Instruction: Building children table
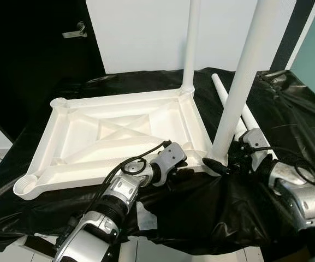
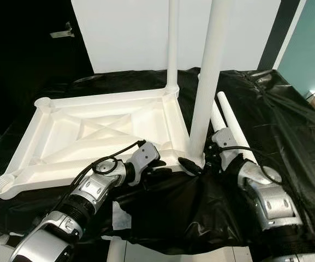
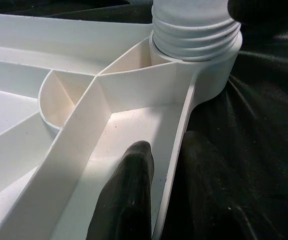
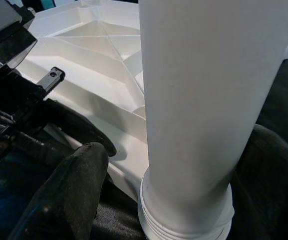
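Note:
A white plastic table top (image 1: 119, 101) lies upside down on the black sheet. Two white legs stand upright in its right corners, the far leg (image 1: 191, 43) and the near leg (image 1: 242, 82). In the left wrist view the threads of the near leg (image 3: 196, 35) show above their socket. My left gripper (image 1: 185, 166) is shut on the near rim (image 3: 176, 150) beside that leg, one finger (image 3: 129, 190) inside the rim and one outside. My right gripper (image 4: 178, 185) straddles the near leg's base, with one finger (image 4: 74, 190) a little apart from it. The left corner sockets (image 1: 26, 185) hold no legs.
Two loose white legs (image 1: 250, 117) lie on the black sheet (image 1: 288, 109) to the right of the table top. A dark door with a handle (image 1: 75, 31) stands at the back left, beside a white wall. The sheet hangs over the front edge.

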`<state>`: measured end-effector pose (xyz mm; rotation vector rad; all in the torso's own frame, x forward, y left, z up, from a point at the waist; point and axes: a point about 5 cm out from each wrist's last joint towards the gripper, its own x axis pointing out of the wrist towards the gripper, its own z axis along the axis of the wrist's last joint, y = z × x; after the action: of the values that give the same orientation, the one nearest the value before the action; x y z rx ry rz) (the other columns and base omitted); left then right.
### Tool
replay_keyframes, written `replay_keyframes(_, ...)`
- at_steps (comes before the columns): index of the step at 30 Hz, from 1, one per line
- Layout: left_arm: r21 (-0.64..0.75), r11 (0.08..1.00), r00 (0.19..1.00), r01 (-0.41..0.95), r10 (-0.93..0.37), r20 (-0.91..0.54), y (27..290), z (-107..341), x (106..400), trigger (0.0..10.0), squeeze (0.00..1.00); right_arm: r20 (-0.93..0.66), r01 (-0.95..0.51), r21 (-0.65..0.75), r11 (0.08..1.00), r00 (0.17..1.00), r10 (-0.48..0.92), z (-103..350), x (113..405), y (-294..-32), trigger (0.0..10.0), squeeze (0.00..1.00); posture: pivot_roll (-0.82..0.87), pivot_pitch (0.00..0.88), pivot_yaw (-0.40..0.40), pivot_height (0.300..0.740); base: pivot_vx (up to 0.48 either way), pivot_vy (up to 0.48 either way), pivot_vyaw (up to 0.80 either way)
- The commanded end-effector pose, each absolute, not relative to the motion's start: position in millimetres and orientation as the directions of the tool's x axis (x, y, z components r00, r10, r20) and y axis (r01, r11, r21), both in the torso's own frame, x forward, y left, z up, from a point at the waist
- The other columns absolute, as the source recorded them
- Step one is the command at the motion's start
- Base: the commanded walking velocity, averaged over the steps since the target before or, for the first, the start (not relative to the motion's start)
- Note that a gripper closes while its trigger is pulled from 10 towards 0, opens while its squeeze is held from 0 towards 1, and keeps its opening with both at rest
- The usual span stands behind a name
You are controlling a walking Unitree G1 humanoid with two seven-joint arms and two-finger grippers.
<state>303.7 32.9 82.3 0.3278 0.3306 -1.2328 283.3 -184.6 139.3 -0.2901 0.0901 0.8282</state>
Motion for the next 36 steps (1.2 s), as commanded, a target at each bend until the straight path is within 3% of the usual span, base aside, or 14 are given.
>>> replay_keyframes(1, -0.091, 0.254, 0.167, 0.963, -0.826, -0.539, 35, 42, 279, 10.0, 0.00, -0.251, -0.841, -0.179, 0.511, 0.541, 0.803, 124, 278, -164, 10.0, 0.00, -0.08, 0.000, 0.001, 0.740, 0.000, 0.000, 0.00)
replay_keyframes(6, -0.090, 0.254, 0.167, 0.963, -0.825, -0.540, 36, 41, 279, 10.0, 0.00, -0.279, -0.850, -0.218, 0.480, 0.525, 0.804, 127, 290, -171, 10.0, 0.00, -0.08, 0.000, 0.004, 0.740, 0.000, 0.000, 0.00)
replay_keyframes(7, -0.090, 0.253, 0.166, 0.963, -0.825, -0.539, 36, 41, 279, 10.0, 0.00, -0.283, -0.861, -0.213, 0.462, 0.507, 0.814, 128, 292, -170, 2.3, 0.00, -0.07, 0.000, 0.006, 0.740, 0.000, 0.000, 0.00)
replay_keyframes(8, -0.090, 0.253, 0.166, 0.963, -0.825, -0.539, 36, 41, 279, 10.0, 0.00, -0.283, -0.861, -0.213, 0.462, 0.507, 0.814, 128, 292, -170, 2.3, 0.00, -0.07, 0.000, 0.006, 0.740, 0.000, 0.000, 0.00)
replay_keyframes(9, -0.090, 0.253, 0.166, 0.963, -0.826, -0.539, 36, 41, 279, 10.0, 0.00, -0.279, -0.865, -0.207, 0.458, 0.501, 0.819, 129, 293, -170, 0.0, 0.00, -0.07, 0.000, 0.006, 0.740, 0.000, 0.000, 0.00)
replay_keyframes(18, -0.090, 0.255, 0.168, 0.963, -0.825, -0.540, 38, 42, 279, 10.0, 0.00, -0.261, -0.866, -0.180, 0.466, 0.499, 0.826, 130, 296, -169, 0.0, 0.00, -0.07, 0.000, 0.015, 0.740, 0.000, 0.000, 0.00)
replay_keyframes(26, -0.090, 0.253, 0.166, 0.963, -0.825, -0.540, 38, 43, 279, 10.0, 0.00, -0.171, -0.841, -0.042, 0.539, 0.538, 0.826, 115, 279, -154, 0.0, 0.00, -0.06, 0.000, 0.016, 0.740, 0.000, 0.000, 0.00)
replay_keyframes(28, -0.090, 0.254, 0.167, 0.963, -0.825, -0.540, 39, 43, 279, 10.0, 0.00, -0.081, -0.715, 0.037, 0.698, 0.694, 0.716, 111, 275, -141, 0.0, 0.00, -0.06, 0.000, 0.010, 0.740, 0.000, 0.000, 0.00)
replay_keyframes(29, -0.090, 0.254, 0.167, 0.963, -0.825, -0.540, 39, 43, 279, 10.0, 0.00, -0.081, -0.715, 0.037, 0.698, 0.694, 0.716, 111, 275, -141, 0.0, 0.00, -0.06, 0.000, 0.010, 0.740, 0.000, 0.000, 0.00)
replay_keyframes(30, -0.091, 0.258, 0.170, 0.962, -0.825, -0.539, 39, 43, 279, 10.0, 0.00, -0.051, -0.590, 0.082, 0.803, 0.802, 0.595, 107, 275, -136, 0.0, 0.00, -0.06, 0.000, 0.004, 0.740, 0.000, 0.000, 0.00)
replay_keyframes(32, -0.091, 0.258, 0.170, 0.962, -0.825, -0.539, 39, 43, 279, 10.0, 0.00, -0.051, -0.590, 0.082, 0.803, 0.802, 0.595, 107, 275, -136, 0.0, 0.00, -0.06, 0.000, 0.004, 0.740, 0.000, 0.000, 0.00)
replay_keyframes(35, -0.094, 0.260, 0.170, 0.961, -0.824, -0.540, 40, 42, 278, 10.0, 0.00, -0.029, -0.274, 0.087, 0.958, 0.960, 0.278, 100, 271, -132, 0.0, 0.00, -0.06, 0.000, 0.011, 0.740, 0.000, 0.000, 0.00)
replay_keyframes(36, -0.094, 0.260, 0.170, 0.961, -0.824, -0.540, 40, 42, 278, 10.0, 0.00, -0.029, -0.274, 0.087, 0.958, 0.960, 0.278, 100, 271, -132, 0.0, 0.00, -0.06, 0.000, 0.011, 0.740, 0.000, 0.000, 0.00)
